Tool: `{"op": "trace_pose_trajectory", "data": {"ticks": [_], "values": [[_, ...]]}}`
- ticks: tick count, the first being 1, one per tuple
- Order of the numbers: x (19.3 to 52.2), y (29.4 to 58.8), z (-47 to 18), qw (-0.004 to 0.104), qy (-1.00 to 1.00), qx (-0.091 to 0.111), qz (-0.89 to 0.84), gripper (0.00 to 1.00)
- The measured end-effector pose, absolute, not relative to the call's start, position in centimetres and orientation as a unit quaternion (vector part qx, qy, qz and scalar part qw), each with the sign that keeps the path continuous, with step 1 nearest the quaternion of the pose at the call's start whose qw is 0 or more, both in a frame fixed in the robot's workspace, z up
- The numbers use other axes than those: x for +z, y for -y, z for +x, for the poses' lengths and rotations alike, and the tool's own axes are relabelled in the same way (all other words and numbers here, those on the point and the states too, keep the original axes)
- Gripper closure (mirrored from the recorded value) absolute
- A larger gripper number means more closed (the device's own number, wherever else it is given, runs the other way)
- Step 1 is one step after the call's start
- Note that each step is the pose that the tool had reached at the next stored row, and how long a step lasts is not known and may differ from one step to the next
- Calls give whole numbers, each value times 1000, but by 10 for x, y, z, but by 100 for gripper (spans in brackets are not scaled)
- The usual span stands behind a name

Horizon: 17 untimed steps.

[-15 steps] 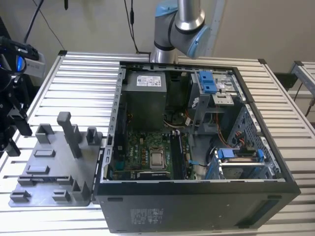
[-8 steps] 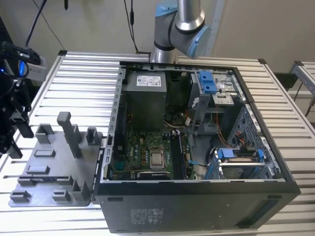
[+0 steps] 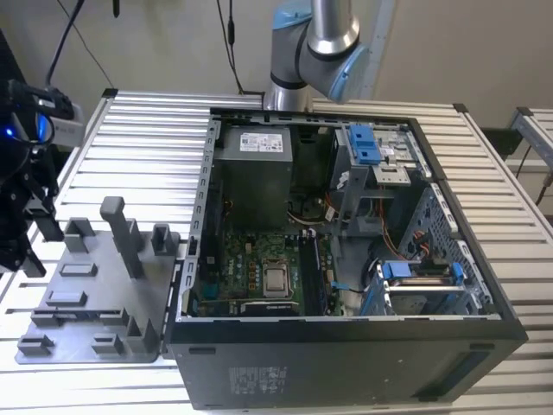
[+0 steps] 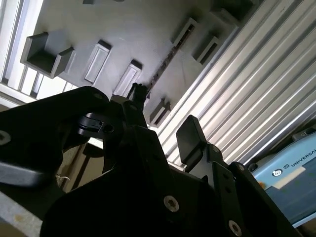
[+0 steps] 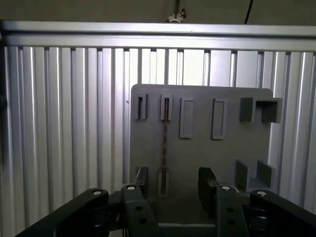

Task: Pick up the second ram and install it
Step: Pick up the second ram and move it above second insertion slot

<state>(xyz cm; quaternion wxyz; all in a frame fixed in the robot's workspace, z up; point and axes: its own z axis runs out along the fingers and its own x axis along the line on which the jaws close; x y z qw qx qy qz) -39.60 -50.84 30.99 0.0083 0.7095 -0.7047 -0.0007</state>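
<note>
Black claw [image 5: 174,184] spread, over grey tray [image 5: 200,153], second ram [image 5: 165,132] edge-on

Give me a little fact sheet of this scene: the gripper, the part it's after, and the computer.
gripper: open, empty, above the tray
second ram: on edge in the tray's slots, not gripped
tray: grey, on the slatted table, at the exterior view's left of the computer case
computer case: side open, motherboard showing

Gripper [image 5: 174,184] with fingers [image 5: 206,185] spread apart
</note>
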Motion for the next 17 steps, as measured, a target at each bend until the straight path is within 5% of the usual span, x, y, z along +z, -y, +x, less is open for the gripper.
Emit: {"op": "trace_pose_trajectory", "data": {"ticks": [17], "values": [[302,508,-396,7,738,-2,675,46]]}}
